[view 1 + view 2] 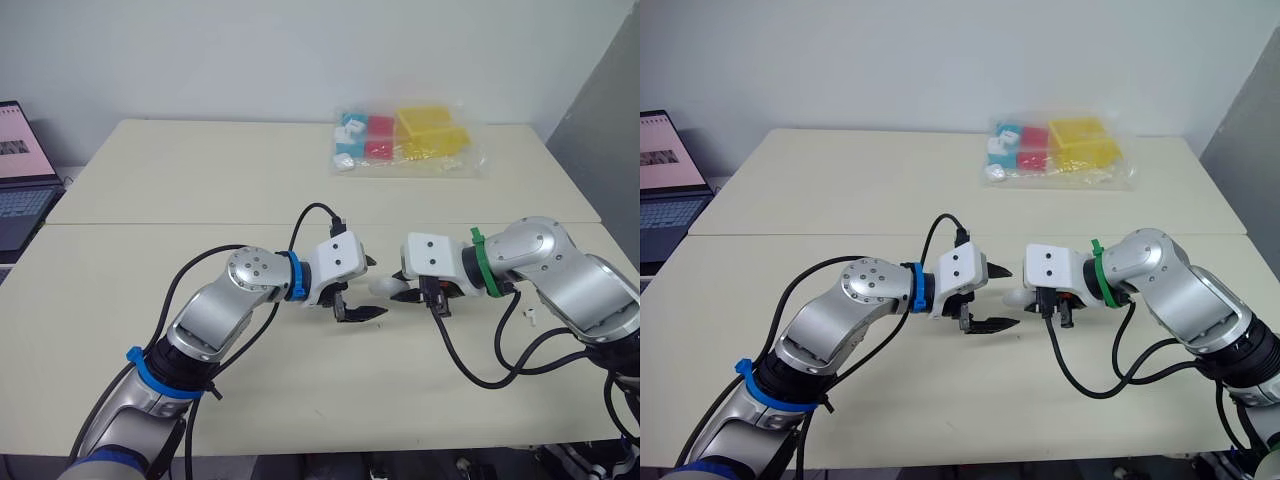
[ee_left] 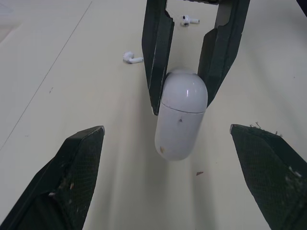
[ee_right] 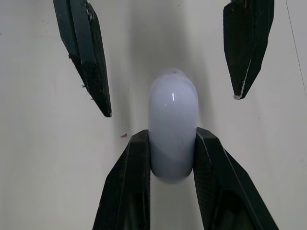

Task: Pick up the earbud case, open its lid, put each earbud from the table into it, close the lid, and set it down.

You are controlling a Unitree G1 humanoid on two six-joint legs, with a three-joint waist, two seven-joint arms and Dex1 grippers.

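Your earbud case [image 2: 180, 120] is held just above the counter [image 1: 200, 180], in the middle of its near half, with the lid shut; your right pincer [image 3: 172, 139] clamps one end of it between both fingers. Your left pincer [image 2: 166, 130] faces the case from the left, its fingers spread wide on either side without touching it. Two earbuds [image 2: 133, 58] [image 2: 188, 20] lie apart on the counter further right, and a plastic bag of coloured blocks [image 1: 405, 140] rests at the far side.
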